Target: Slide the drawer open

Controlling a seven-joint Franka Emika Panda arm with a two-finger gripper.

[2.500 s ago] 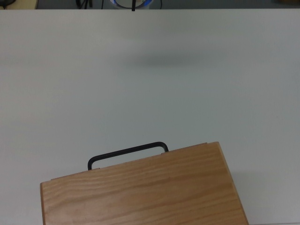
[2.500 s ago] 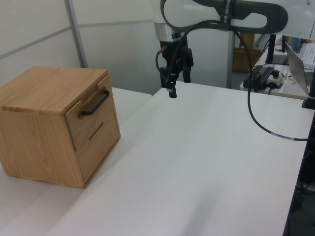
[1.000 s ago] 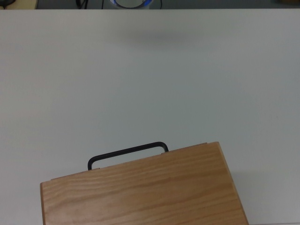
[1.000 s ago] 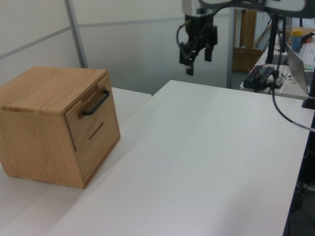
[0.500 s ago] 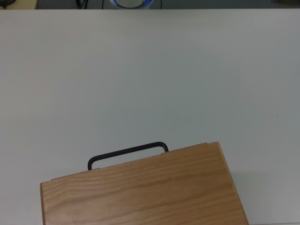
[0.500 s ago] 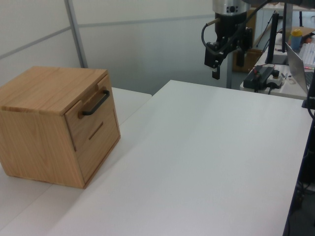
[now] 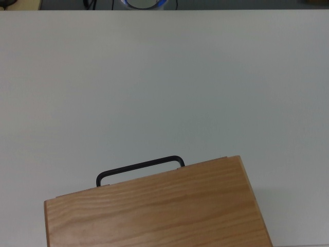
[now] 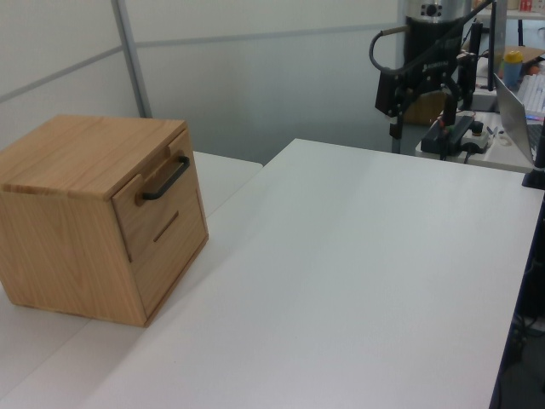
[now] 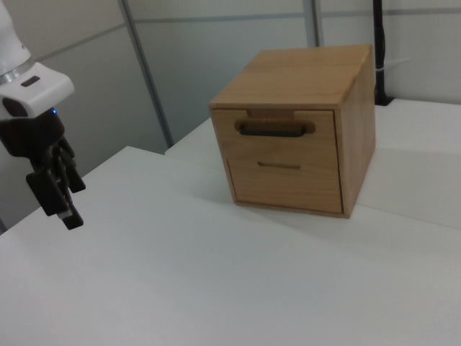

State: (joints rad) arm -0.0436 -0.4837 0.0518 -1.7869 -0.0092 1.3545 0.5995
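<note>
1 wooden box (image 9: 302, 130) on the white table (image 8: 358, 281) has 2 drawer fronts; the upper drawer (image 9: 277, 137) sits shut, 1 black bar handle (image 8: 164, 179). The gripper (image 9: 61, 205) hangs well apart; its fingers are fully open.

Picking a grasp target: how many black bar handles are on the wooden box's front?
1. The handle sits on the upper drawer of the box. The lower panel shows only a thin slot, no bar. Other faces are hidden.
</note>
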